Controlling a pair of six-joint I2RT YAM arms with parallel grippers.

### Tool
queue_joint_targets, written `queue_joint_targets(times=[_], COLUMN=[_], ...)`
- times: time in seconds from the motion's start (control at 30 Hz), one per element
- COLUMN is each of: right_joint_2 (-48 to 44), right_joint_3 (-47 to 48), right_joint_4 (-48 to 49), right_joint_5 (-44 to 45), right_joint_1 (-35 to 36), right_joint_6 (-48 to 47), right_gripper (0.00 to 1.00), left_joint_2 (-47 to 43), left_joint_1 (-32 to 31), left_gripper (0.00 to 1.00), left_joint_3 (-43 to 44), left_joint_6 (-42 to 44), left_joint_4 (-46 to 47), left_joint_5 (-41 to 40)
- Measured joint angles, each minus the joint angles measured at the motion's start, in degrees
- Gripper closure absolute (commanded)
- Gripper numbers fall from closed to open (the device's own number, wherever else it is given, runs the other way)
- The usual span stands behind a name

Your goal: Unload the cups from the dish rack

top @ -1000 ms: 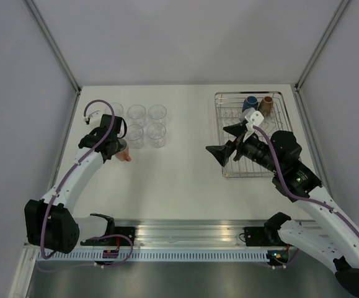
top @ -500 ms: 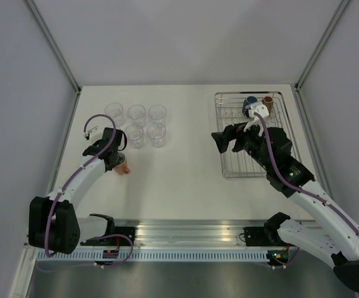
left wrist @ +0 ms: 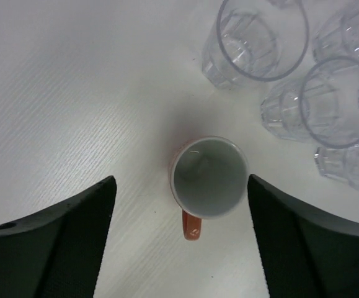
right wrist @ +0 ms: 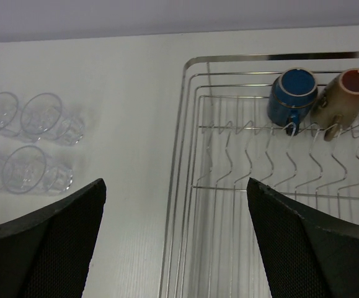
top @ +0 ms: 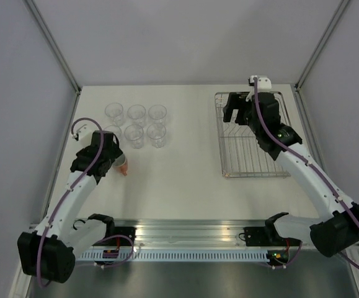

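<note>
Unloading, step in hand: by my judgement, the changeover from one mug, already on the table, to the next one in the rack.
Left gripper (left wrist: 179, 180): my jaws stand apart, a finger on either side of the mug with a gap to each; I hold nothing.
Salmon-orange ceramic mug with a handle (left wrist: 209, 179): upright on the white table (left wrist: 61, 93), mouth up, handle toward the bottom of the left wrist frame. In the overhead view it sits centre left, just below the glasses.
Six small clear glass tumblers (top: 136, 115): two rows of three at the upper left of the overhead view, all on the table. The nearest is near the mug but not touching it.
Rectangular silver wire dish rack (right wrist: 241, 58): right half of the overhead view.
Right gripper (right wrist: 174, 183): my jaws are wide apart and empty, hovering over the rack's far end.
Dark blue ceramic mug (right wrist: 294, 93): upper right of the right wrist frame, in the rack beside its far rail, base turned toward my camera.
Brown ceramic mug (right wrist: 346, 90): immediately right of the blue one, turned the same way.
Left to unload: these two mugs, as far as I can see.
Next move, left: rise straight up, clear of the rim and the tumblers.
Next move, right: come down on the blue mug, straddling its body without nudging the brown one or catching the prongs.
</note>
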Motion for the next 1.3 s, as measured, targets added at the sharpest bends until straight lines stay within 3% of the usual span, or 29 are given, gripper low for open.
queue_joint_targets(times=[0.03, 0.23, 0.43, 0.6, 0.9, 1.3], right_joint_2=[1.29, 10.14, 23.34, 33.22, 47.63, 55.39], right_joint_3=[1.27, 8.5, 20.04, 29.27, 44.46, 47.23], right_joint_4=[-0.35, -2.8, -6.45, -9.99, -16.68, -19.63], right_joint_5=[-0.87, -2.73, -4.63, -4.46, -4.13, -3.23], right_joint_1=[-2.32, -12.04, -17.25, -19.45, -19.34, -20.72], right_joint_6=[0.04, -0.2, -0.28, -0.9, -6.88, -10.34], right_gripper=[0.02, 0.02, 0.05, 0.02, 0.02, 0.05], left_joint_2=[-1.79, -12.57, -15.93, -16.7, -17.77, -18.34], left_joint_1=[0.0, 0.02, 0.02, 0.0, 0.0, 0.0], left_gripper=[0.01, 0.01, 0.01, 0.01, 0.01, 0.01], left_joint_3=[0.81, 10.73, 17.22, 14.03, 9.97, 9.29], left_joint_6=[0.04, 2.6, 10.58, 17.2, 21.79, 23.08], left_joint_4=[-0.87, -4.48, -4.55, -4.55, -5.22, -4.92], left_joint_5=[0.09, 1.79, 9.62, 12.07, 13.73, 17.59])
